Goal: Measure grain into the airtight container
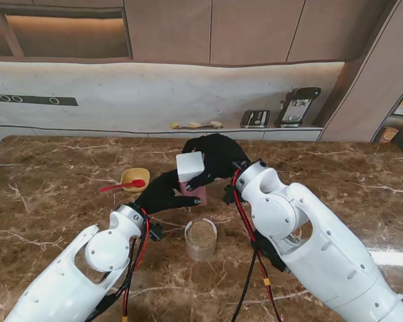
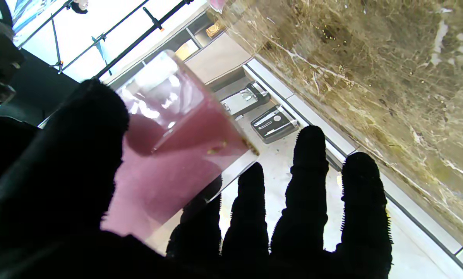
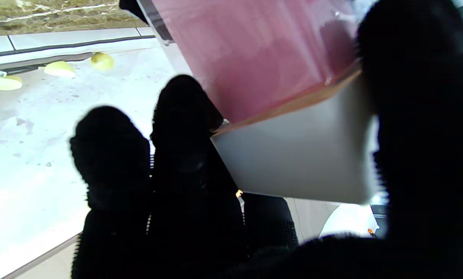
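Bowl: you had it at far left on the surface, a red spoon resting across it.
Left robot hand: you had it gripping the pink container low on its body.
Right robot hand: you had it clamped on the white lid atop that container.
Jar: grain-filled, nearer to you, apart from both.

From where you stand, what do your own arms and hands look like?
Both arms are glossy white, rounded shells with ball-like joints. The left hand and right hand are black, five-fingered, with a knobbly textured covering. Red and black cables with small yellow tags run loose along each arm.
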Action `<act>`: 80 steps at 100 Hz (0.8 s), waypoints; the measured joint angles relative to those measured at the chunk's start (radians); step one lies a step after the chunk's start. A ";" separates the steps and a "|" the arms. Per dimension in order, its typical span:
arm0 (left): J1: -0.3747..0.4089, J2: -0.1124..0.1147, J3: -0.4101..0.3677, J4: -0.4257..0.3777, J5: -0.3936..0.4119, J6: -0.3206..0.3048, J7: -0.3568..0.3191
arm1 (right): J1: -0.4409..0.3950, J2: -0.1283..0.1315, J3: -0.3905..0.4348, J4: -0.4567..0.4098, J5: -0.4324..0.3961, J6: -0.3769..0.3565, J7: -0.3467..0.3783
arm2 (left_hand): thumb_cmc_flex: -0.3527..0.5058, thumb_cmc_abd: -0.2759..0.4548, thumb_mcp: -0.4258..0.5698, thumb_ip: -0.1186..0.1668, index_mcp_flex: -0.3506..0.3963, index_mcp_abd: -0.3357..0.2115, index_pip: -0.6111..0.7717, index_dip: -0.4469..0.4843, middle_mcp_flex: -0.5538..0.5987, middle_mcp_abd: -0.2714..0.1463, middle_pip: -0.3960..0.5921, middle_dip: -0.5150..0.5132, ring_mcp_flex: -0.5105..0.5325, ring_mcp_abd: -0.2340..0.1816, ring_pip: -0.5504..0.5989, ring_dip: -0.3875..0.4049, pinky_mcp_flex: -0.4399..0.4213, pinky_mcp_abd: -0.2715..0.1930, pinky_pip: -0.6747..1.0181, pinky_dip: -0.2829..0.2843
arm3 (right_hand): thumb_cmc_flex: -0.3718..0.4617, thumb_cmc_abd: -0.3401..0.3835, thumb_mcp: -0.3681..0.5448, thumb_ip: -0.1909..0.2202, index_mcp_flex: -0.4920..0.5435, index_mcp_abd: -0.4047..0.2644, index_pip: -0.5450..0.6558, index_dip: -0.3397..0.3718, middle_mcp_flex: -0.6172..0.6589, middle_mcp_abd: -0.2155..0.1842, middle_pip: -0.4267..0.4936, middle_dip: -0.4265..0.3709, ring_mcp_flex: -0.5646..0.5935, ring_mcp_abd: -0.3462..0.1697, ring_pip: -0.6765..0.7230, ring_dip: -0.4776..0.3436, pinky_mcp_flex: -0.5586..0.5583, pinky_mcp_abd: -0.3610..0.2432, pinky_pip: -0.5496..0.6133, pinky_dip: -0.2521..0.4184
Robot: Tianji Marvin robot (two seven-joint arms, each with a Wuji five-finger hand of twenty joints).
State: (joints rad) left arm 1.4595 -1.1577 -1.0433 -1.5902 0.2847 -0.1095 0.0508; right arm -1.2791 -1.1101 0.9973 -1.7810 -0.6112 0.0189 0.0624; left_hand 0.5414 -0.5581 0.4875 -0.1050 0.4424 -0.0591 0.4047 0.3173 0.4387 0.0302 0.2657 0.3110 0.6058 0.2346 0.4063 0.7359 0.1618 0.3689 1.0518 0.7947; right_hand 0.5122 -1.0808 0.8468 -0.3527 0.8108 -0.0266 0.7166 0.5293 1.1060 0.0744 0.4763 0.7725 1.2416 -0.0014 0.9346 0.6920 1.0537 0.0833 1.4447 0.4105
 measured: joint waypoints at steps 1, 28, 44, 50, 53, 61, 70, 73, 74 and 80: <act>0.001 0.000 0.000 0.000 -0.003 0.000 0.000 | -0.001 0.000 0.001 -0.001 0.003 0.001 0.000 | 0.000 0.000 -0.005 0.000 0.002 -0.003 -0.001 -0.002 0.000 0.000 0.000 -0.003 0.000 0.000 -0.012 -0.013 0.000 0.006 -0.005 0.000 | 0.000 0.000 0.000 0.000 0.000 0.000 0.000 0.000 0.000 0.000 0.000 0.000 0.000 0.000 0.000 0.000 0.000 0.000 0.000 0.000; 0.013 -0.014 -0.003 0.037 -0.209 -0.120 0.001 | -0.022 -0.011 0.016 -0.022 0.082 0.018 -0.028 | 0.001 0.015 -0.001 0.013 -0.078 -0.010 -0.068 -0.028 -0.051 0.006 0.005 -0.040 0.066 0.018 -0.011 -0.113 0.100 0.027 0.053 -0.011 | 0.000 0.000 0.000 0.000 0.000 0.000 0.000 0.000 0.000 0.000 0.000 0.000 0.000 0.000 -0.004 0.000 0.000 0.001 0.000 0.000; 0.014 -0.019 0.003 0.043 -0.222 -0.131 0.002 | -0.027 -0.015 0.014 -0.027 0.111 0.037 -0.033 | 0.002 -0.057 0.134 0.010 -0.094 -0.002 0.040 0.026 -0.033 0.006 0.047 -0.012 0.148 0.016 0.105 -0.012 0.168 0.003 0.125 -0.037 | 0.000 0.000 0.000 0.000 0.000 0.000 0.000 0.000 0.000 0.000 0.000 0.000 0.000 0.006 0.004 0.000 0.000 0.004 0.000 0.000; 0.014 -0.020 0.006 0.043 -0.214 -0.127 0.003 | -0.028 -0.016 0.011 -0.027 0.110 0.038 -0.040 | 0.005 -0.080 0.184 0.010 -0.094 -0.002 0.113 0.080 -0.019 0.006 0.063 0.016 0.161 0.015 0.143 0.025 0.176 0.002 0.140 -0.037 | 0.000 0.000 0.000 0.000 0.000 0.000 0.000 0.000 0.000 0.000 0.000 0.000 0.000 0.009 0.009 0.000 0.000 0.005 0.000 0.000; 0.014 -0.020 0.007 0.043 -0.217 -0.126 0.003 | -0.028 -0.017 0.009 -0.026 0.110 0.038 -0.043 | 0.017 -0.087 0.212 0.008 -0.094 -0.002 0.152 0.108 -0.018 0.006 0.069 0.036 0.161 0.014 0.163 0.051 0.176 0.001 0.141 -0.037 | 0.000 0.000 0.000 0.000 0.000 0.000 0.000 0.000 0.000 0.000 0.000 0.000 0.000 0.011 0.012 0.000 0.000 0.006 0.000 0.000; 0.013 -0.020 0.011 0.043 -0.227 -0.123 0.002 | -0.029 -0.018 0.007 -0.025 0.110 0.037 -0.048 | 0.029 -0.099 0.252 0.007 -0.091 -0.002 0.260 0.200 0.046 0.000 0.106 0.085 0.182 0.004 0.212 0.112 0.180 -0.007 0.144 -0.037 | 0.000 0.000 0.000 0.000 0.000 0.000 0.000 0.000 0.000 0.000 0.000 0.000 0.001 0.016 0.017 0.000 0.000 0.010 0.000 0.000; 0.013 -0.024 0.017 0.043 -0.258 -0.120 0.020 | -0.029 -0.020 0.007 -0.024 0.112 0.036 -0.054 | 0.055 -0.110 0.296 -0.001 -0.091 -0.007 0.323 0.291 0.130 -0.011 0.156 0.144 0.210 0.003 0.262 0.183 0.201 -0.007 0.167 -0.037 | 0.000 0.000 0.000 0.000 0.000 0.000 0.000 0.000 -0.001 0.000 -0.001 0.000 0.001 0.016 0.016 0.000 0.000 0.011 0.000 0.000; 0.014 -0.028 0.020 0.043 -0.278 -0.119 0.033 | -0.029 -0.021 0.007 -0.024 0.113 0.036 -0.056 | 0.080 -0.118 0.296 -0.029 -0.091 -0.007 0.327 0.315 0.161 -0.012 0.169 0.164 0.226 0.003 0.276 0.198 0.211 -0.007 0.170 -0.037 | 0.000 0.000 0.000 0.000 0.000 0.000 0.000 0.000 -0.003 0.000 -0.005 0.000 0.001 0.016 0.011 0.000 0.000 0.011 0.000 0.000; 0.015 -0.029 0.021 0.043 -0.284 -0.119 0.037 | -0.029 -0.022 0.007 -0.024 0.113 0.036 -0.057 | 0.087 -0.120 0.296 -0.035 -0.091 -0.007 0.329 0.325 0.177 -0.013 0.179 0.168 0.233 0.003 0.278 0.202 0.215 -0.007 0.177 -0.037 | 0.000 0.000 0.000 0.000 0.000 0.000 0.000 0.000 -0.003 0.000 -0.006 0.000 0.001 0.016 0.009 0.000 0.000 0.011 0.000 0.000; 0.019 -0.037 0.023 0.042 -0.306 -0.115 0.048 | -0.029 -0.023 0.008 -0.023 0.114 0.035 -0.058 | 0.119 -0.131 0.295 -0.078 -0.091 -0.008 0.333 0.363 0.257 -0.010 0.168 0.278 0.260 0.003 0.305 0.238 0.234 -0.007 0.194 -0.037 | 0.001 0.000 0.000 0.000 0.000 0.000 0.000 0.000 -0.004 0.001 -0.008 0.000 0.001 0.016 0.007 0.000 0.000 0.011 0.000 0.000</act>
State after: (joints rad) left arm 1.4786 -1.1952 -1.0207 -1.5486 -0.0216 -0.2243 0.0985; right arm -1.3079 -1.1331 1.0049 -1.8043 -0.4975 0.0542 0.0046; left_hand 0.6609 -0.6888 0.7830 -0.1826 0.3514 -0.0668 0.7376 0.6798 0.6958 0.0201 0.4337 0.5888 0.8657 0.2374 0.7113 0.9738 0.3954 0.3619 1.2461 0.7577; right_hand 0.5129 -1.0808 0.8468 -0.3531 0.8108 -0.0266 0.7167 0.5292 1.1020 0.0751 0.4681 0.7725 1.2422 0.0150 0.9416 0.6924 1.0537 0.0943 1.4451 0.4105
